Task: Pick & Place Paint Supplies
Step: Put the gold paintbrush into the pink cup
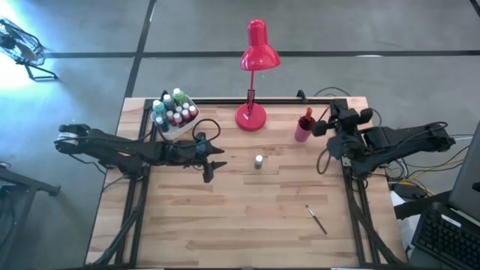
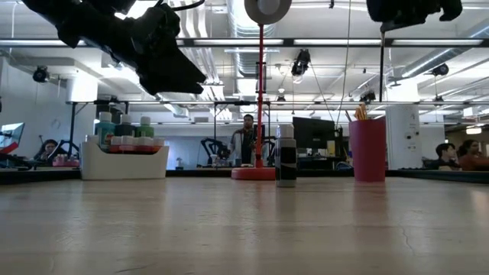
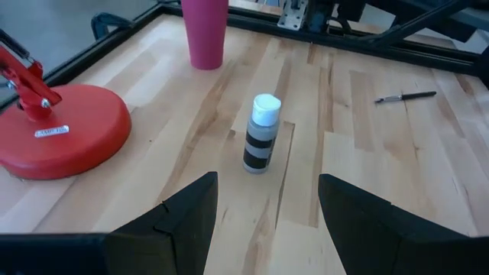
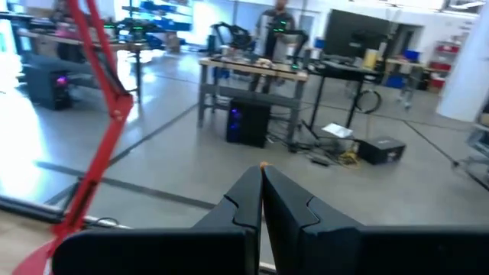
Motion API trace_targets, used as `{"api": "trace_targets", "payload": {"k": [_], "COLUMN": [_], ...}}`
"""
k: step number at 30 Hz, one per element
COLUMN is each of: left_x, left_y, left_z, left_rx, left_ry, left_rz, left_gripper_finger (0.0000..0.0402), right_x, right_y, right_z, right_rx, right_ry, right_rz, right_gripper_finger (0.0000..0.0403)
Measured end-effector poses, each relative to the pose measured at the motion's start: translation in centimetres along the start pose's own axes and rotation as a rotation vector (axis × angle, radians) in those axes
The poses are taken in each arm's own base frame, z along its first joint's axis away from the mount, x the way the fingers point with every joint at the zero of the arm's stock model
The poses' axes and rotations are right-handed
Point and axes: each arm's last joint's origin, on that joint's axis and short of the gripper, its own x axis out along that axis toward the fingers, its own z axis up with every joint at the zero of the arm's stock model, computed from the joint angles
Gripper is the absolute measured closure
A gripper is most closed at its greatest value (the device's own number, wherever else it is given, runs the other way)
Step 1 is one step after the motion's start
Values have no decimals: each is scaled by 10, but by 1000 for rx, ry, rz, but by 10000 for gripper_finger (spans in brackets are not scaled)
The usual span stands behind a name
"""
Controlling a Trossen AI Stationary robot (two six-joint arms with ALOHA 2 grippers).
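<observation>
A small dark paint bottle [image 3: 260, 134] with a white cap stands upright on its base at mid-table [image 1: 259, 160]. My left gripper [image 3: 267, 214] hovers open just to its left, above the table [image 1: 210, 163], fingers aimed at the bottle without touching it. A white tray [image 1: 174, 114] of several paint bottles sits at the far left. A pink cup [image 1: 303, 127] with brushes in it stands right of the red lamp. One paintbrush [image 1: 316, 219] lies flat at the near right. My right gripper [image 4: 262, 200] is shut, raised level near the cup at the far right [image 1: 332, 114].
The red desk lamp [image 1: 251, 114] stands on its round base [image 3: 57, 130] at the far middle, between tray and cup. Black rails run along the left and right table edges. Bare wood lies across the near half of the table [image 1: 240, 225].
</observation>
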Motion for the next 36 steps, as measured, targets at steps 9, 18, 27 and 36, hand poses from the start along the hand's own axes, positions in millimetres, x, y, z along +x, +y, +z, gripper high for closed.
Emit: {"api": "trace_targets", "payload": {"k": [9, 18, 27, 36], "left_x": [0, 0, 1, 1], "left_y": [1, 4, 4, 4], "left_z": [2, 5, 6, 5], "left_rx": [36, 62, 73, 77], "left_ry": [-33, -53, -60, -59], "left_rz": [47, 55, 57, 57], "left_gripper_finger": [169, 169, 169, 169], "right_x": [20, 32, 45, 55], "right_y": [17, 29, 46, 62], "right_z": [-16, -23, -37, -60], "right_rx": [-8, -31, -65, -117], "right_ry": [19, 43, 63, 80], "right_rz": [-112, -151, -197, -229], "right_gripper_finger": [395, 395, 395, 395]}}
